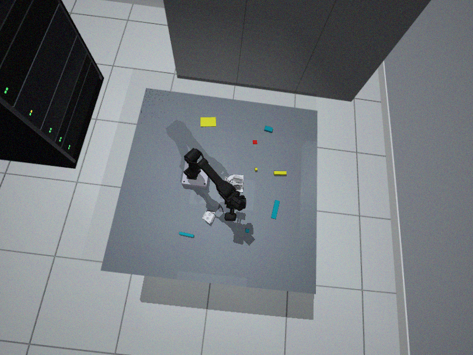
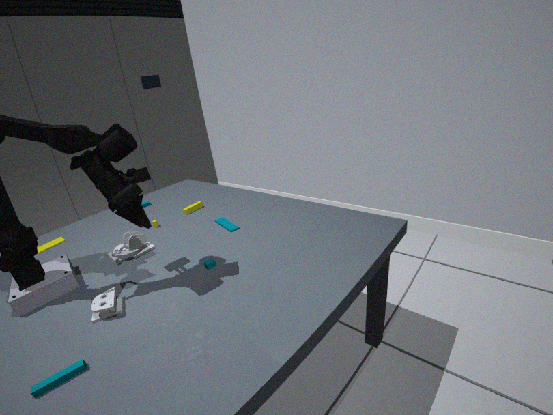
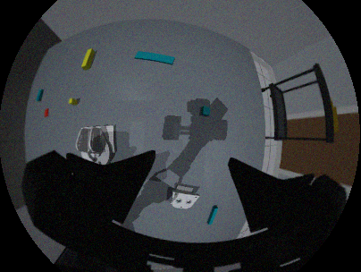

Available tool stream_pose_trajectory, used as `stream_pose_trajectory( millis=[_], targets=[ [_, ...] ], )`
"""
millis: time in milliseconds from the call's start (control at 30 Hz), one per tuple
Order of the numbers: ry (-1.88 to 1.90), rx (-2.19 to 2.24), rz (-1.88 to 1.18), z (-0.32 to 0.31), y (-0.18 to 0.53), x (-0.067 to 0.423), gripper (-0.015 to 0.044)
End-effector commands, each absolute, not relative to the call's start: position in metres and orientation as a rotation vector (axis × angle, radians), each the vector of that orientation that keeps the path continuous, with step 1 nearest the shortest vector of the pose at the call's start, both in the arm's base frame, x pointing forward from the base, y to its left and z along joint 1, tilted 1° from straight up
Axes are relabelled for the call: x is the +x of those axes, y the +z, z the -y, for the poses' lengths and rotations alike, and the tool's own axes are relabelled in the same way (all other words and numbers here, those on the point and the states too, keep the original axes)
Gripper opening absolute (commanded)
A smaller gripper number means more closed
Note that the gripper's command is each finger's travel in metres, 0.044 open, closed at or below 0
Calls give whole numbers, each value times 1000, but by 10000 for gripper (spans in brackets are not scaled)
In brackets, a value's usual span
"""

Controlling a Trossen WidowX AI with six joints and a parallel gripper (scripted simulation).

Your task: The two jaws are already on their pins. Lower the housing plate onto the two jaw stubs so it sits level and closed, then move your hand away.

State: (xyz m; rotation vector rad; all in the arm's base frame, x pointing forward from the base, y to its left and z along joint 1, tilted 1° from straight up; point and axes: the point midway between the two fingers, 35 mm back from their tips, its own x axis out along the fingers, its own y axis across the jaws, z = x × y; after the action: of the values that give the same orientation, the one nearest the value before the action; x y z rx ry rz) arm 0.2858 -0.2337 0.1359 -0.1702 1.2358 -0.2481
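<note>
The white housing plate (image 1: 208, 216) (image 2: 104, 301) (image 3: 183, 199), with two round holes, leans tilted on a small pale stand (image 2: 119, 305). The white base with the two jaws (image 1: 237, 179) (image 2: 134, 241) (image 3: 92, 142) stands apart from it, beyond the plate in the exterior view. The jaws form curved upright shapes; their pins and stubs are too small to tell. The arm covers part of this base in the top view. My gripper (image 3: 192, 157) (image 2: 147, 224) is open and empty, pointing down high above the table, touching neither piece.
Teal bars (image 1: 275, 209) (image 1: 186, 234), a small teal block (image 2: 209, 263) (image 3: 205, 111), yellow blocks (image 1: 280, 173) (image 1: 208, 121) and a red block (image 1: 254, 142) lie around on the grey table (image 1: 152, 248). The arm's pale mount (image 2: 46, 288) stands left of both white pieces in the exterior view.
</note>
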Motion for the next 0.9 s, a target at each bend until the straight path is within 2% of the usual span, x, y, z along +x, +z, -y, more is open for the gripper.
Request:
stream_pose_trajectory(
  millis=[0, 367, 600, 733, 867],
  targets=[
    [-258, -69, -1341, 249, 119, 246, 440],
    [-275, 229, -1526, 265, 96, 147, 440],
    [-275, 235, -1528, 265, 93, 146, 440],
    [-275, 235, -1528, 266, 58, 147, 440],
    [-274, 235, -1528, 266, 55, 147, 440]
  ],
)
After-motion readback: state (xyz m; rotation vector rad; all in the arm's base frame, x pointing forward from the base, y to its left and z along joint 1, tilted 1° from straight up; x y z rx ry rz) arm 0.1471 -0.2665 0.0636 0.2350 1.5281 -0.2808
